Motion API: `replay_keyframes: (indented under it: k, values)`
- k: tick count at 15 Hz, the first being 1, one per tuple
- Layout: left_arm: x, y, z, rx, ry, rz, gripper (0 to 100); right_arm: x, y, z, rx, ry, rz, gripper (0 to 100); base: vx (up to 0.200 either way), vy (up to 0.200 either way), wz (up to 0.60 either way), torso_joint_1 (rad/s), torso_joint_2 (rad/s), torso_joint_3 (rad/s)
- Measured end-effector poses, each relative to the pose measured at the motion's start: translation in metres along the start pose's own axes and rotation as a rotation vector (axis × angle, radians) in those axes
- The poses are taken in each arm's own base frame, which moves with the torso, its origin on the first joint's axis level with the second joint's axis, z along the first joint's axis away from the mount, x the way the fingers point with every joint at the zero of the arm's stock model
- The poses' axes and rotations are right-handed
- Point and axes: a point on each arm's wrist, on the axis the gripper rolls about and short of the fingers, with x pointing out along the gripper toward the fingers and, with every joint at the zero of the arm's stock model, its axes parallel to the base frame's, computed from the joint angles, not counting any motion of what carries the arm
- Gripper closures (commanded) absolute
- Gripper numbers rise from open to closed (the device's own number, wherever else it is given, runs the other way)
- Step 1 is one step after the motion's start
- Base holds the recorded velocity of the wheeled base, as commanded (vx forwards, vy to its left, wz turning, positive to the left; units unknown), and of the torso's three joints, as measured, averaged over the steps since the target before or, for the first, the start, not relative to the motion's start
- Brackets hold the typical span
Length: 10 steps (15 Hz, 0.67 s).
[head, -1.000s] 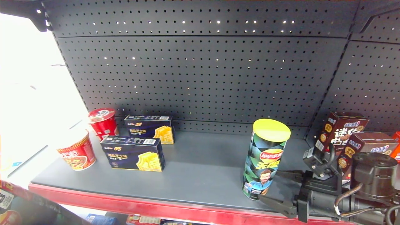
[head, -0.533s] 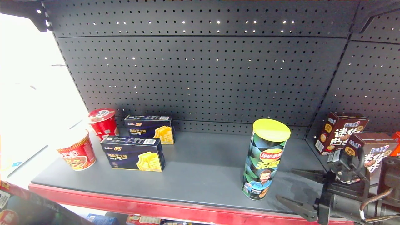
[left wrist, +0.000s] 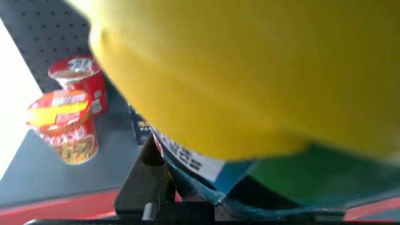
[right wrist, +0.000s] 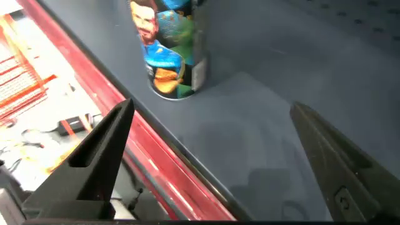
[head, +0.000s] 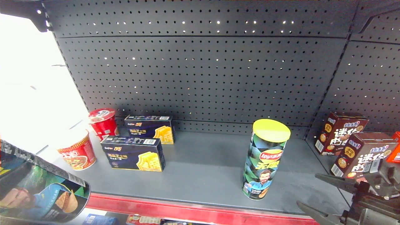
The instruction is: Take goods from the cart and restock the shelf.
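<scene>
Now, tilted can in left hand; upright can near spread right hand.

You see one yellow-lidded chip can upright near the shelf front edge, and a second can tipped sideways before its left corner.

The tool hangs with its two dark fingers spread wide apart, nothing between them. A can stands upright on the grey shelf, just beyond the tool and nearer one finger, clear of both. The can sits close to the shelf's red front edge. Past that edge, away from the can, lies an orange wire grid.
</scene>
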Motion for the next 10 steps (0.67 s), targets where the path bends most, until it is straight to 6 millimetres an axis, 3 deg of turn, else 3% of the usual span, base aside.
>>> replay_keyframes:
  k: [10]
  values:
    - [0.044,-0.005,0.003,0.039,0.108,-0.092,100,-0.043,0.006,0.011,0.005,-0.107,-0.218,0,0.000,0.000,0.00,0.000,0.00,0.000]
